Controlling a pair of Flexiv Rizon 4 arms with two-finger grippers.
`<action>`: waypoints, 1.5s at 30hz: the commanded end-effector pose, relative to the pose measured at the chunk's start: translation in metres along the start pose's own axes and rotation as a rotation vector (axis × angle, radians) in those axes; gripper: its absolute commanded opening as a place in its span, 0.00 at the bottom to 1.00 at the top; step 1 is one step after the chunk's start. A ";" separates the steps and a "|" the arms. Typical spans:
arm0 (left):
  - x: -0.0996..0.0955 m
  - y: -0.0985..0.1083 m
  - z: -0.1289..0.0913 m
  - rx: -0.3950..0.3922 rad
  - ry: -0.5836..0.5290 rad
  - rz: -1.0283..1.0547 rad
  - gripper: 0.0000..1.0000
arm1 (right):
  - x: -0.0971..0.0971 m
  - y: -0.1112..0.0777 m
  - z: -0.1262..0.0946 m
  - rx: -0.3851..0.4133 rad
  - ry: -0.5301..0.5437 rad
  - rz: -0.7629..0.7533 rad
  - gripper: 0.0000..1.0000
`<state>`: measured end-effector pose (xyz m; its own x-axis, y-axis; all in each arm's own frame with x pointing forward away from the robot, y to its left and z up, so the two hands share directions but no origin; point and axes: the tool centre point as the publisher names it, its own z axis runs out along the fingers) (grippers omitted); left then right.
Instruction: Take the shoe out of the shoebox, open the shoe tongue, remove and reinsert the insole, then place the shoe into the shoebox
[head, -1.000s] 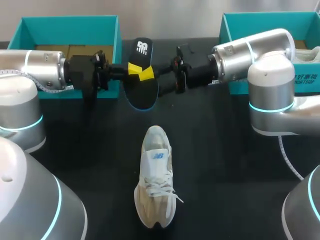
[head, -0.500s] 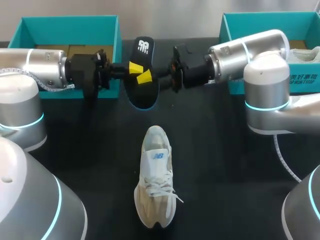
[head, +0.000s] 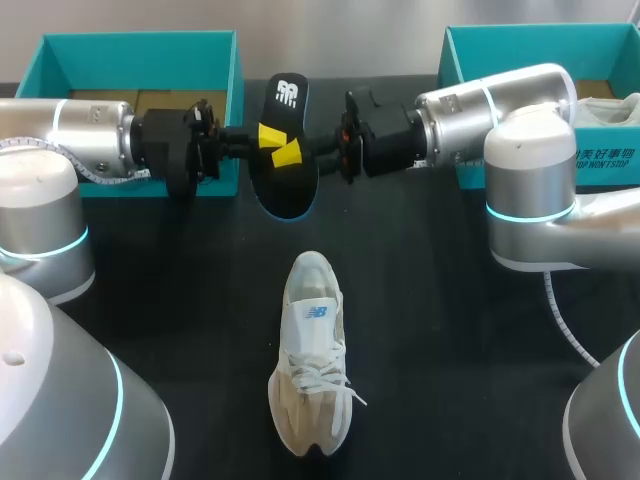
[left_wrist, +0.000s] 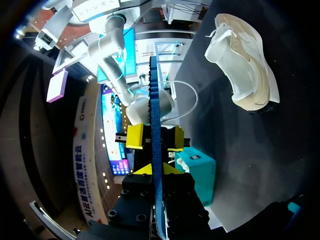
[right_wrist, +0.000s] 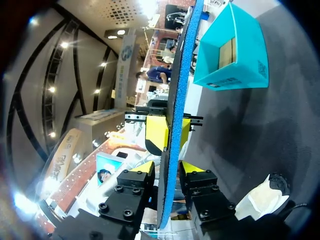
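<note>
Insole (head: 285, 175) is hanging in the upper middle of the frame, with left gripper (head: 268, 134) and right gripper (head: 290, 153) both pinching it, so reinsertion is probably coming next, calling for steering it into the shoe (head: 312, 350) lying lower centre.

Colours on the black table (head: 450, 330)
The insole (head: 285, 165) is shown black with a white mark and blue edge; the shoe (head: 312, 350) is coloured cream with a blue logo; the left box (head: 140, 42) and right box (head: 520, 34) are teal, the fingertips (head: 268, 134) yellow.
</note>
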<state>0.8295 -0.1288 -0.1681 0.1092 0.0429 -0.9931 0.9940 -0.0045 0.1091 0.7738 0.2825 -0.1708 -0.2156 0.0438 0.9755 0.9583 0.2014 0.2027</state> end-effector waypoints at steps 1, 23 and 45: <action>0.001 -0.001 0.000 0.001 -0.003 0.003 0.00 | 0.001 -0.003 0.002 -0.029 0.001 -0.002 0.33; 0.002 -0.001 -0.001 -0.013 -0.006 0.012 0.00 | 0.002 -0.002 0.001 -0.075 0.005 -0.008 0.04; -0.004 -0.017 -0.033 0.021 0.064 -0.023 1.00 | -0.001 -0.009 -0.015 -0.123 0.014 -0.050 0.00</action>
<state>0.8208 -0.1100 -0.1701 0.0892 0.0820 -0.9926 0.9959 -0.0252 0.0874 0.7735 0.2700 -0.1750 -0.2602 0.0157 0.9654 0.9620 0.0903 0.2578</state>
